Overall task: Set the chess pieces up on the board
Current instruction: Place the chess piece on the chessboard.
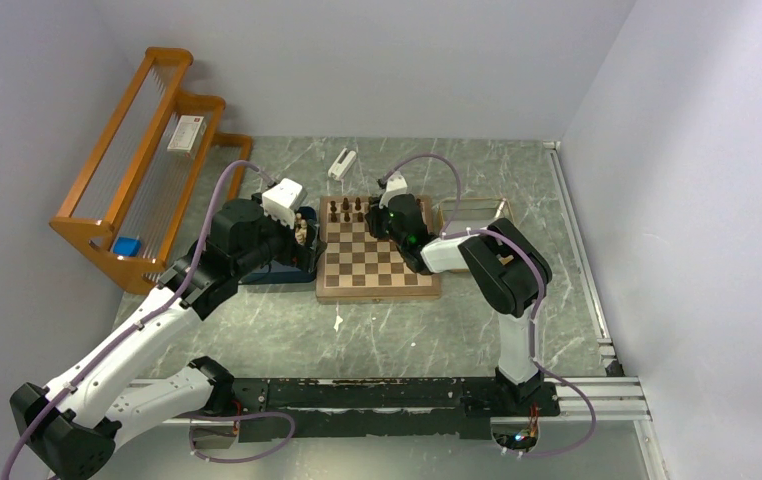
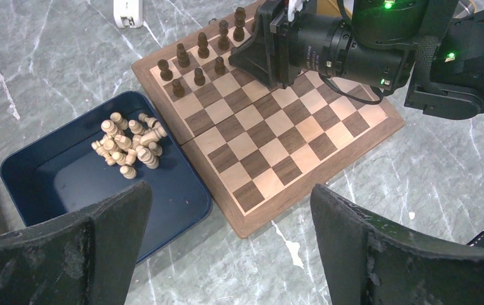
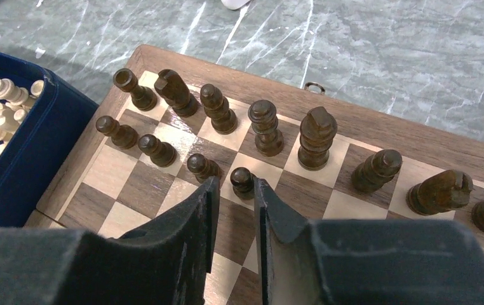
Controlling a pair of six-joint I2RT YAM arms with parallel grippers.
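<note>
Left claw (image 2: 230,197) gapes wide, right claw (image 3: 235,190) stands narrowly parted.

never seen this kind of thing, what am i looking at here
Two white-and-black robot arms, the left arm and right arm, work at a square wooden chessboard. One picture looks down from above; the others come from wrist cameras. Dark brown chess pieces stand on its far rows; pale cream pieces lie in a dark blue tray. The left fingers gape wide, empty. The right fingers flank a standing dark pawn, narrowly parted, apparently not gripping.
</note>
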